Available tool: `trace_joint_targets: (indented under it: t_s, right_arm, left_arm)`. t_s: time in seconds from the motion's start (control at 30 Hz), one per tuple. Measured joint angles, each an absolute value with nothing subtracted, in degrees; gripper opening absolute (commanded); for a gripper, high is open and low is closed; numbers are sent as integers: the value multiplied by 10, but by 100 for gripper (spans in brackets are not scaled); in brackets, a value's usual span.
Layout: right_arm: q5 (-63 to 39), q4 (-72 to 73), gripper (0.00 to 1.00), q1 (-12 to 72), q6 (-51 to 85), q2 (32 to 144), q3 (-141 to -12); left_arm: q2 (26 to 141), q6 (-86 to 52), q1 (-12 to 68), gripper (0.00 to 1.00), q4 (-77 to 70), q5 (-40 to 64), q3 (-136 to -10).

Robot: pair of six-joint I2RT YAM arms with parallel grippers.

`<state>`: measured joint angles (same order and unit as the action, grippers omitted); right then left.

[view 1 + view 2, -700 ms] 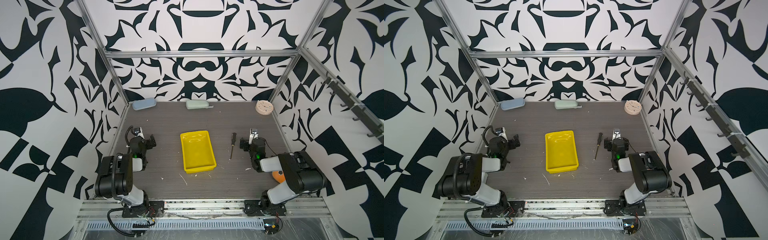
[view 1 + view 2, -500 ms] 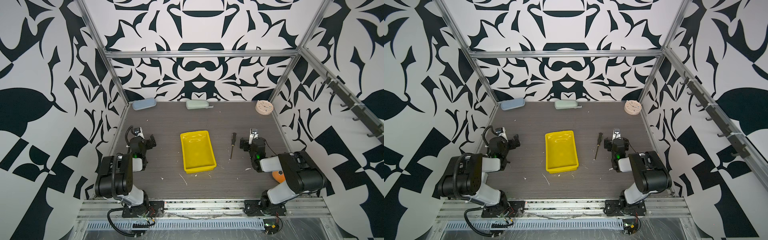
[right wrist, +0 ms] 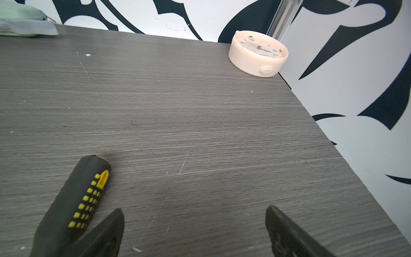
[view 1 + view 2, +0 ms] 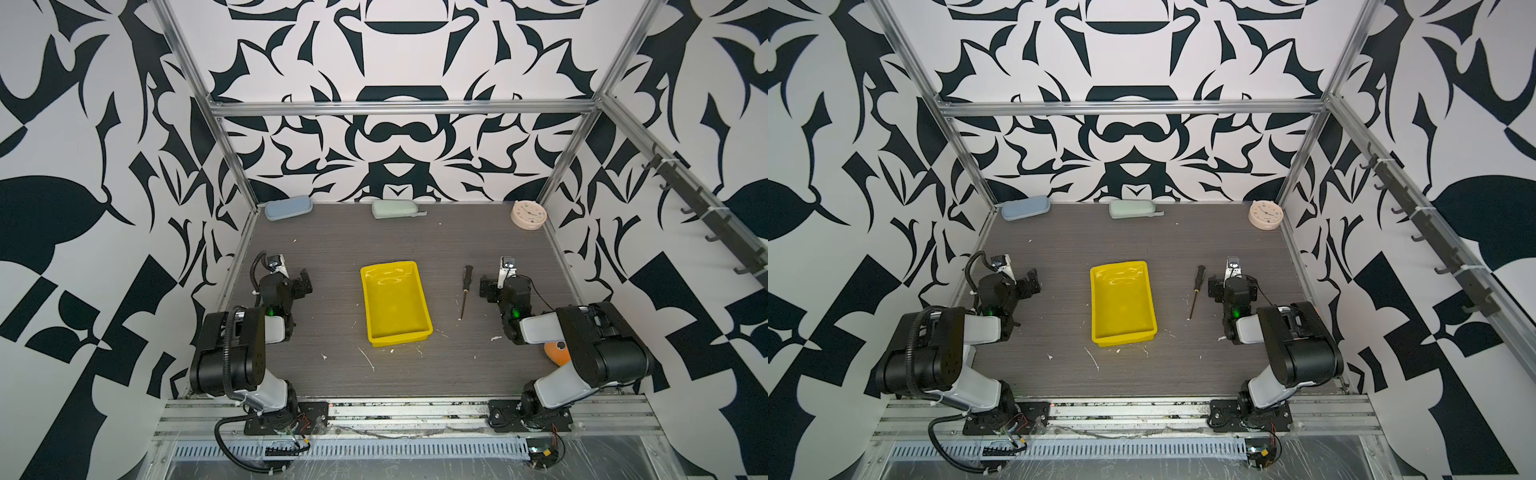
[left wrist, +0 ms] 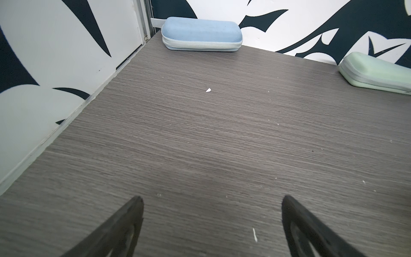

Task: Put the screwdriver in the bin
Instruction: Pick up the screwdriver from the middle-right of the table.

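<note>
1. Screwdriver [image 4: 465, 291] flat on table [image 4: 332, 249], between bin [image 4: 395, 305] and right gripper [image 3: 193, 231]; not in bin, apart from it.
2. Right gripper: fingers spread wide, empty; handle just beside one finger [image 3: 104, 233], outside the gap. Risk: closing here likely nudges or rolls the tool instead of pinching it.
3. Left gripper [image 5: 211, 222]: fingers spread, empty, well away.
4. Risk: thin shaft, slippery pinch; handle grip judged safer.
5. Risk: low carry likely to catch bin's flared rim.

Robot lab cell: patterned walls [image 4: 395, 137], aluminium framing [image 4: 399, 109].
</note>
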<state>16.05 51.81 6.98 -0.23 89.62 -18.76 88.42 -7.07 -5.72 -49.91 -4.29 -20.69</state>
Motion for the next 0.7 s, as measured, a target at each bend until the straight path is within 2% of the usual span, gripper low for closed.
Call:
trace_joint_targets:
  t_s: [0.57,0.7]
  right_arm:
    - [156,543,100,72,-3,893,-176]
    - [165,519,100,79,-2,819,-144]
  left_arm:
    - [884,-66,-56,99,-500,-30,-207]
    - [867,-53,-51,99,-519,-4,-189]
